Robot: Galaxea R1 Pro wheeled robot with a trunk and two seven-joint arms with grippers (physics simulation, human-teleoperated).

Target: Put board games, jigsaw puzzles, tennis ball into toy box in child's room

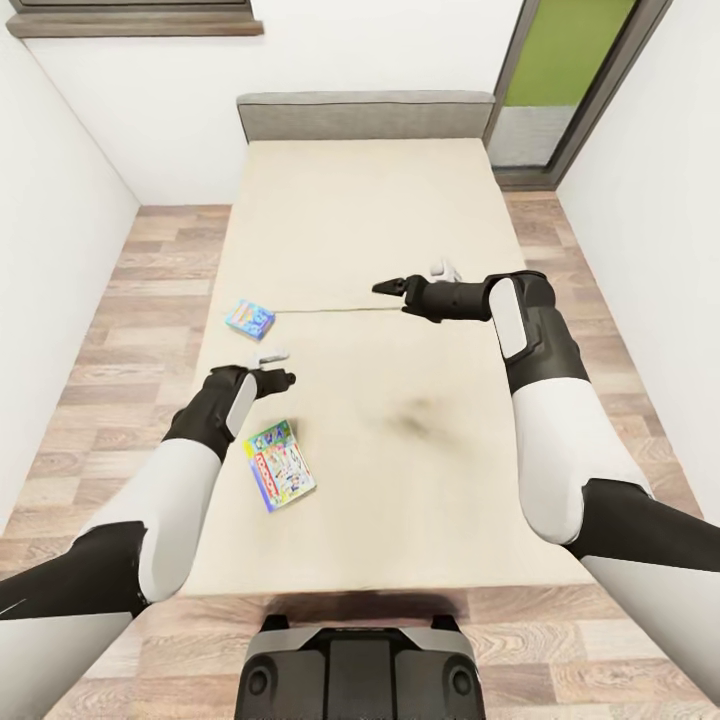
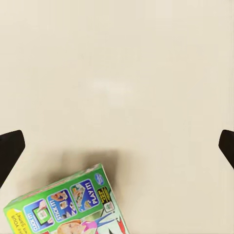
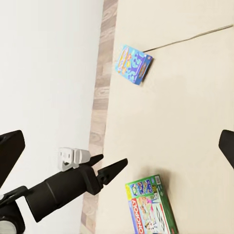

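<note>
Hovering end effectors — games on bed

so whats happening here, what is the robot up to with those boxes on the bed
The robot stands at the foot of the low beige bed with both arms stretched out over it. Two flat printed board game boxes lie on the mattress near its left edge: a small blue one farther up and a pale green multicoloured one closer in. The left tool hovers open between them, just above the green box, holding nothing. The right tool hangs empty over the middle of the bed.
</note>
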